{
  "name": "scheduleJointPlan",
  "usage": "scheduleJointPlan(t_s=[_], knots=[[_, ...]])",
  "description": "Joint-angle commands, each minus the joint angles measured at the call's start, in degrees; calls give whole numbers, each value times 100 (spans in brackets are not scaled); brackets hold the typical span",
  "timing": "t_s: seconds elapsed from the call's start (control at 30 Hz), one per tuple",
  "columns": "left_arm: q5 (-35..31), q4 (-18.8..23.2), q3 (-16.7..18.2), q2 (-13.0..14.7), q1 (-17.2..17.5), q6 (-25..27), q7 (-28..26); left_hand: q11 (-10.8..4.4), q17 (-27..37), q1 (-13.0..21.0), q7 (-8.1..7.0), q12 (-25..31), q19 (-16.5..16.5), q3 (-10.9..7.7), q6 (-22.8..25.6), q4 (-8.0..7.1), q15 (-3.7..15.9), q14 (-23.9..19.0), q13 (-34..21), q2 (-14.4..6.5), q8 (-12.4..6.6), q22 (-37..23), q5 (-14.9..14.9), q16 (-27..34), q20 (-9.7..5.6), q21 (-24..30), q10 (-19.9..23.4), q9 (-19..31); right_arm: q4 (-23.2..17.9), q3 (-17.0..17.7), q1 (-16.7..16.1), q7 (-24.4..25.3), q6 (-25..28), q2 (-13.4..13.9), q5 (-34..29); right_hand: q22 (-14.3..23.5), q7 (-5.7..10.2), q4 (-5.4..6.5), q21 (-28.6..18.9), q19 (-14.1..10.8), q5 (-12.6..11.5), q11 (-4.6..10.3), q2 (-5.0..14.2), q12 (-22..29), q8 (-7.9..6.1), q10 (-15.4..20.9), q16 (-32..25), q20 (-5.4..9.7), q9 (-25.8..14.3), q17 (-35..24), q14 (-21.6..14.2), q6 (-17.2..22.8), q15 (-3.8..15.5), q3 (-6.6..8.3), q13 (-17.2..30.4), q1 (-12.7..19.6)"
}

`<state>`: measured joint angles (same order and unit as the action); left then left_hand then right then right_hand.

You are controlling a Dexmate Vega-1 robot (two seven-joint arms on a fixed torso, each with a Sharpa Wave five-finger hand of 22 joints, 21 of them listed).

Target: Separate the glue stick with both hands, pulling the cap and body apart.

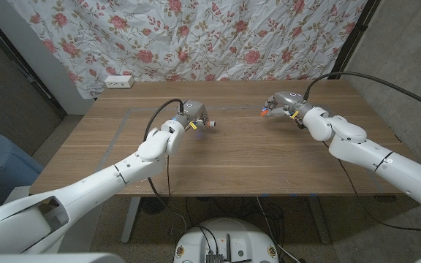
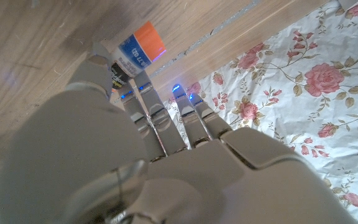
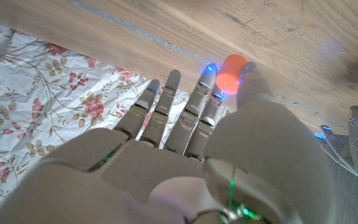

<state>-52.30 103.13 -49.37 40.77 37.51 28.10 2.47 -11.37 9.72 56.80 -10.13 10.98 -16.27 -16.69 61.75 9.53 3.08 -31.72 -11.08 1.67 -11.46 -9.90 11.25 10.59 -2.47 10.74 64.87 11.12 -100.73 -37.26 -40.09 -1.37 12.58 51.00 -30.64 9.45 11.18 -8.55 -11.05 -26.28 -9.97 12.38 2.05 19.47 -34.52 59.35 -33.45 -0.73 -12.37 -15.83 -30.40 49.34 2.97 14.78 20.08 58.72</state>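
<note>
Glue stick body (image 2: 134,55), orange-banded, is gripped in the left hand (image 1: 194,117). Orange cap (image 3: 232,73) is pinched in the right hand (image 1: 282,103), well apart over the table (image 1: 225,157).

My wooden surface (image 1: 225,157) stands before a hanging floral cloth (image 1: 196,36) of pink roses on white. A white power strip (image 1: 119,82) lies at its far left corner. Grey walls (image 1: 9,88) flank the cloth; something blue (image 1: 2,172) sits on the floor left.
</note>
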Motion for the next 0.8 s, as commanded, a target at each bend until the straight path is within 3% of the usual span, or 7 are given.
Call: scheduleJointPlan(t_s=[0.03, 0.37, 0.8], knots=[[-267, -118, 19, 72, 64, -63, 135, -161, 23, 123, -74, -2, 48, 13, 108, -20, 855, 37, -20, -373, -19, 5, 23, -16, -31, -23, 137, 67, 219, -227, 168, -145, 80, -50, -361, 23, 133, 1, 12, 9, -25, 6, -1, -22, -25, -10, -22, -23, -13, -20, 1, 186, 810, -31, 18, -39], [-378, -157, 38, 68, 91, -88, 172, -160, 24, 97, -79, -4, 71, 26, 46, -27, 853, 55, -20, -388, -7, 9, 26, -10, -18, -16, 95, 69, 262, -389, 255, -407, 392, -110, -724, 24, 137, -22, 16, 24, -30, 6, -28, -41, -7, -27, -6, -42, -11, -22, 46, 139, 804, -51, 30, -30], [-490, -201, 45, 90, 119, -149, 228, -160, 24, 62, -125, -20, 120, 50, -23, -26, 844, 81, -17, -384, -2, 11, 30, -7, -1, -16, -17, 70, 492, -598, 376, -521, 410, -165, -1026, 26, 135, -43, 13, 33, -39, 1, -30, -79, 35, -78, -13, -36, -10, -47, 115, 36, 813, -72, 51, 6]])
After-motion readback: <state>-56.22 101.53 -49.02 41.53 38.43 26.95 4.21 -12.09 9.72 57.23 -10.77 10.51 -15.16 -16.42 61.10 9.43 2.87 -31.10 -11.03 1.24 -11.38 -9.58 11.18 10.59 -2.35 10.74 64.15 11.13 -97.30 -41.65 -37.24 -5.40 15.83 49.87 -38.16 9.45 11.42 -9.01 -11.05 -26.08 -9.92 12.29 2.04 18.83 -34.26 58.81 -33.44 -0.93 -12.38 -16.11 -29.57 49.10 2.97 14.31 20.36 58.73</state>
